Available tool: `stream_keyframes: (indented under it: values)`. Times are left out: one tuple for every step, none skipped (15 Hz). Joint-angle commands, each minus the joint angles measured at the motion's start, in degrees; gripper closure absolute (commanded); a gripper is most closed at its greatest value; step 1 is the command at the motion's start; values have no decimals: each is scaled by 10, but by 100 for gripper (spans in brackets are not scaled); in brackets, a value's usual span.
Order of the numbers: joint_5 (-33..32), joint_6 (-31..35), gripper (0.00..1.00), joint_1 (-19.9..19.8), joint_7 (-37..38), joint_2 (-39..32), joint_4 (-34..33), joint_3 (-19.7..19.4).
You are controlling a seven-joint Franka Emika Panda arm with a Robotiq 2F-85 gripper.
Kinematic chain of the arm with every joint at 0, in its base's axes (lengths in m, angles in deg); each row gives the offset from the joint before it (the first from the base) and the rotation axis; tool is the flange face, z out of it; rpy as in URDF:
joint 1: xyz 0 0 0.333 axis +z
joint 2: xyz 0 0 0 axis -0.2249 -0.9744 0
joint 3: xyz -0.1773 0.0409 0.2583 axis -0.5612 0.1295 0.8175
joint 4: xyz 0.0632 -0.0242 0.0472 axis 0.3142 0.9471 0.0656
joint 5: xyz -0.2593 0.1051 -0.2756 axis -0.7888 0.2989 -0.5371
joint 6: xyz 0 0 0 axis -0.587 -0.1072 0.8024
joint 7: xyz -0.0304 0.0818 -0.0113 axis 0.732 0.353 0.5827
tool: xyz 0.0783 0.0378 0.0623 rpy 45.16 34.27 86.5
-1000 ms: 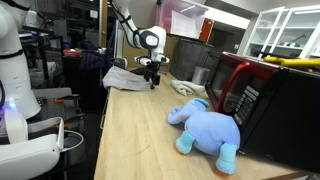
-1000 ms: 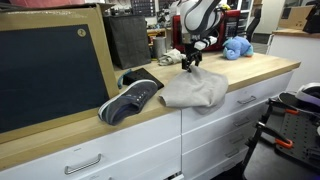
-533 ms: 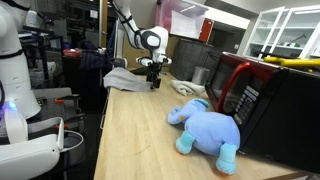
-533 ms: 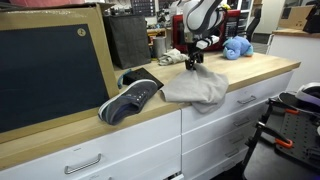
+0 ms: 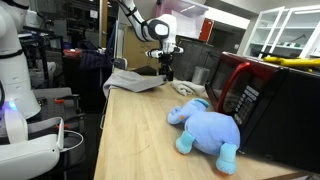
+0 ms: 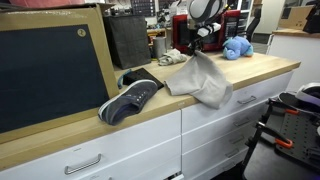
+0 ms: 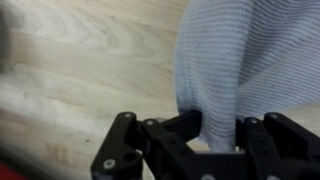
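Observation:
My gripper is shut on a fold of a grey cloth, which hangs down from the black fingers over the light wood counter. In both exterior views the gripper stands lifted above the countertop, and the grey cloth drapes from it in a peak, its lower edge spilling over the counter's front. The cloth still rests partly on the wood. A dark sneaker lies beside the cloth near the counter edge.
A blue plush elephant lies on the counter next to a red and black microwave. A large cardboard box with a dark side stands at the counter's other end. White drawers run below the counter.
The gripper closed on the cloth and rose from the counter, pulling the flat cloth up into a hanging peak.

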Motion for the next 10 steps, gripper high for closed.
stream_keyframes:
  values:
    - [-37, -6, 100, 0, 18, 13, -26, -13]
    - [-50, -1, 100, -1, 22, 11, -34, -17]
    - [-62, 4, 100, -1, 27, 7, -43, -22]
    - [-76, 8, 100, -1, 34, 2, -52, -26]
    - [-88, 10, 100, -2, 38, -2, -60, -30]
    - [-105, 17, 100, -1, 48, -6, -67, -36]
    - [-116, 21, 100, -2, 51, -11, -74, -40]
    - [-129, 28, 100, -2, 60, -16, -80, -46]
    - [-142, 35, 100, -2, 68, -23, -86, -52]
    - [-156, 40, 100, -2, 76, -29, -92, -59]
